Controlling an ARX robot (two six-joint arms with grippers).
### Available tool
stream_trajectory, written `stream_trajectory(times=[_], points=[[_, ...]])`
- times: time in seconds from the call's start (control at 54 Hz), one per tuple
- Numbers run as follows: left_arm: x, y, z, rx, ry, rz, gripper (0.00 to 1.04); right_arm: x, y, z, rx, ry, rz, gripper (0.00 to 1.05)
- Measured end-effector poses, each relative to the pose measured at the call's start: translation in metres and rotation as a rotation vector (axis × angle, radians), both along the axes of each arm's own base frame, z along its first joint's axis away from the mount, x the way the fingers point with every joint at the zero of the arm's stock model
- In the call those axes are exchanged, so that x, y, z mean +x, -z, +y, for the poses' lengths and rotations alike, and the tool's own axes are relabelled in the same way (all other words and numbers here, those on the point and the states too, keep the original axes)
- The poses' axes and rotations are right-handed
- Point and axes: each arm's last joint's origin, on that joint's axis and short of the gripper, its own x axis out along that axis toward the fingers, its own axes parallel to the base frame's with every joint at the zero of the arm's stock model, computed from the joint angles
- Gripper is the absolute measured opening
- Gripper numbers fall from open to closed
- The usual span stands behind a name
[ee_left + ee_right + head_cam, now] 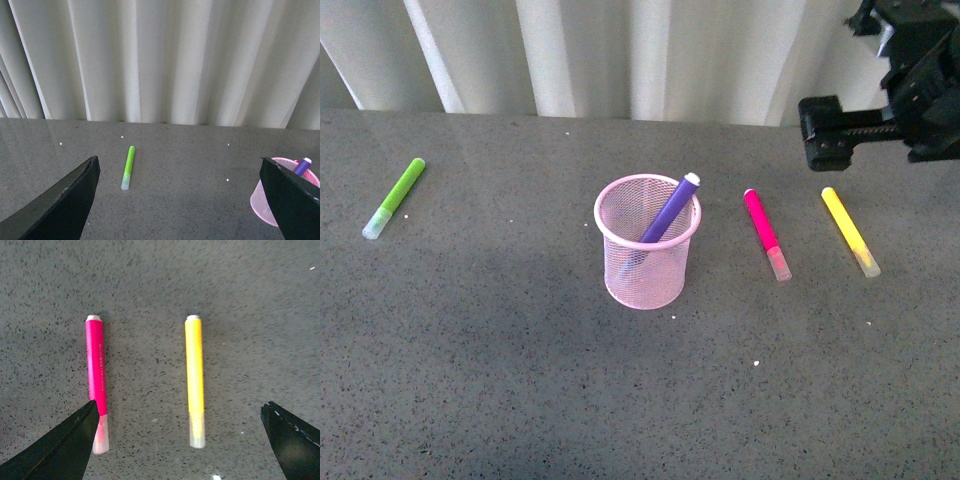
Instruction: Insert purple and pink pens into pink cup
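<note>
The pink cup [648, 243] stands upright mid-table with the purple pen [668, 210] leaning inside it, white tip up. The pink pen [765, 232] lies flat on the table to the cup's right, clear cap toward me. My right gripper [825, 135] is open and empty, raised above the table at the far right; in its wrist view the pink pen [96, 372] lies by one finger, and the gripper [181, 440] is centred nearer the yellow pen. My left gripper [182, 200] is open and empty; its wrist view shows the cup [280, 192] at the edge.
A yellow marker [850, 231] lies right of the pink pen, parallel to it, and shows in the right wrist view [195, 375]. A lime-green marker [395, 197] lies at the far left, also in the left wrist view [128, 166]. White curtains hang behind the grey table [500, 380].
</note>
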Motion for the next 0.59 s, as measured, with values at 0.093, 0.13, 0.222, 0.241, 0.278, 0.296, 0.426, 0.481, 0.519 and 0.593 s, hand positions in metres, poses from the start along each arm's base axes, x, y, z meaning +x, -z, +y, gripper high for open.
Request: stream_trajectory(times=[0.093,0.13,0.222,0.241,0.278,0.296,0.426,0.481,0.519,0.593], points=[[0.000,0.000,0.000,0.000,0.000,0.000,0.98,0.008,0.019,0.009,0.007,-0.016,0.040,0.98],[0.000,0.000,0.000,0.000,0.000,0.000,0.98,0.012,0.023,0.013,0.008,-0.020,0.037,0.98],[0.000,0.000,0.000,0.000,0.000,0.000,0.98,0.017,0.028,0.021,0.048,-0.042,0.024,0.98],[0.000,0.000,0.000,0.000,0.000,0.000,0.98,0.019,0.029,0.024,0.057,-0.049,0.024,0.98],[0.000,0.000,0.000,0.000,0.000,0.000,0.98,0.021,0.031,0.028,0.063,-0.054,0.021,0.98],[0.000,0.000,0.000,0.000,0.000,0.000,0.98,0.022,0.031,0.029,0.068,-0.056,0.020,0.98],[0.000,0.000,0.000,0.000,0.000,0.000,0.98,0.030,0.038,0.044,0.100,-0.073,0.022,0.98],[0.000,0.000,0.000,0.000,0.000,0.000,0.98,0.034,0.042,0.050,0.106,-0.076,0.028,0.98],[0.000,0.000,0.000,0.000,0.000,0.000,0.98,0.037,0.044,0.053,0.107,-0.076,0.032,0.98],[0.000,0.000,0.000,0.000,0.000,0.000,0.98,0.041,0.048,0.057,0.106,-0.071,0.040,0.98]])
